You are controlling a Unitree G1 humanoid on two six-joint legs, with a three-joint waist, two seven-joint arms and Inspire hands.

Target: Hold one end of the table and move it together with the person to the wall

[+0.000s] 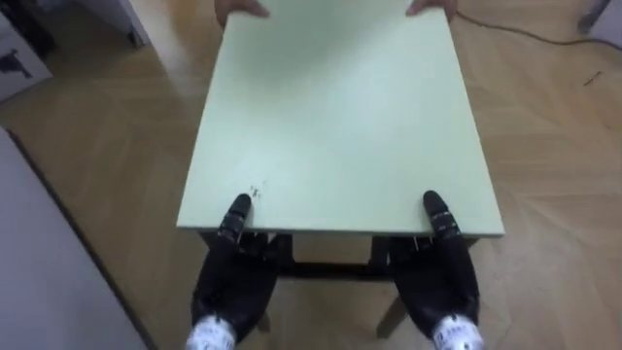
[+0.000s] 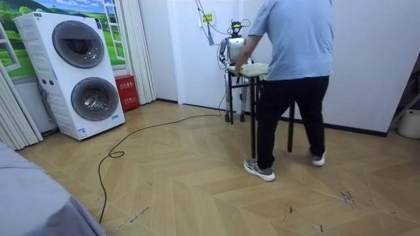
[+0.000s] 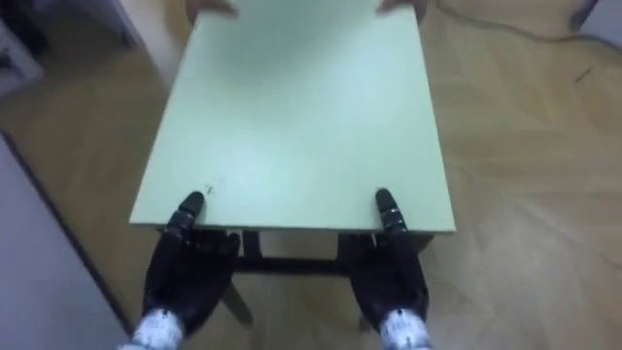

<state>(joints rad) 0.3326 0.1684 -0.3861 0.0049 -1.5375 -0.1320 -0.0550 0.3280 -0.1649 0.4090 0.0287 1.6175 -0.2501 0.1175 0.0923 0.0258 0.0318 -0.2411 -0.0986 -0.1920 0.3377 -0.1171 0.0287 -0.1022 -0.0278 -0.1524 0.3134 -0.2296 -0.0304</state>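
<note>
A pale green table top (image 1: 340, 117) on dark legs fills the middle of the eye views. My left hand (image 1: 233, 255) grips its near edge at the left corner, with the thumb on top and the fingers underneath. At the near right corner my right hand (image 1: 439, 255) holds the edge the same way. A person's hands (image 1: 238, 8) hold the far edge. In the room view the person (image 2: 292, 78) stands with their back to the camera, holding the table (image 2: 254, 68) opposite me, near the white wall.
A stacked washer and dryer (image 2: 82, 72) stand at the room view's left, beside a red box (image 2: 126, 92). A dark cable (image 2: 131, 141) runs over the wood floor. A pale panel (image 1: 39, 282) lies close on my left. A white bucket (image 2: 410, 123) sits far right.
</note>
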